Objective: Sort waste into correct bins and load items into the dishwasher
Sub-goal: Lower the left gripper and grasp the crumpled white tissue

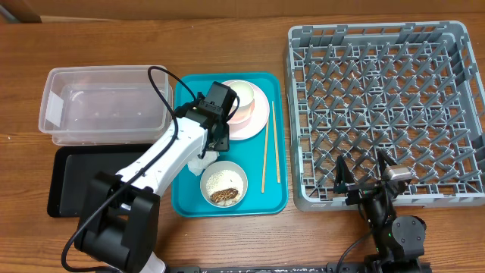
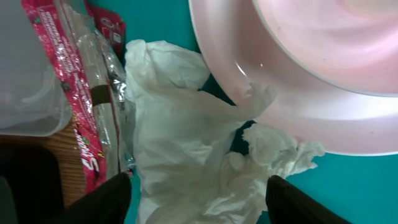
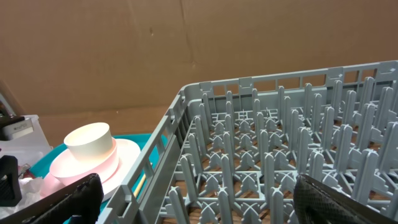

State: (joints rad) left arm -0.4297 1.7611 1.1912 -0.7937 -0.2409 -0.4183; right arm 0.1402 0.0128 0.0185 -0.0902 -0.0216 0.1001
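A crumpled white napkin (image 2: 186, 143) lies on the teal tray (image 2: 348, 186), against the rim of the pale pink plate (image 2: 311, 81). My left gripper (image 2: 199, 200) is open just above it, one dark finger (image 2: 106, 202) on each side. A red snack wrapper (image 2: 81, 106) lies left of the napkin, beside the clear tub's corner (image 2: 25, 74). From overhead, the grey-white bowl (image 1: 223, 184) holds rice-like scraps and two chopsticks (image 1: 265, 148) lie on the tray's right side. My right gripper (image 3: 202, 208) is open and empty at the front edge of the grey dish rack (image 3: 280, 143).
The clear tub (image 1: 102, 106) stands at the back left with the black tray (image 1: 76, 178) in front of it. A pale cup or bowl (image 3: 90, 144) sits on the pink plate. The dish rack (image 1: 386, 114) fills the right side of the table.
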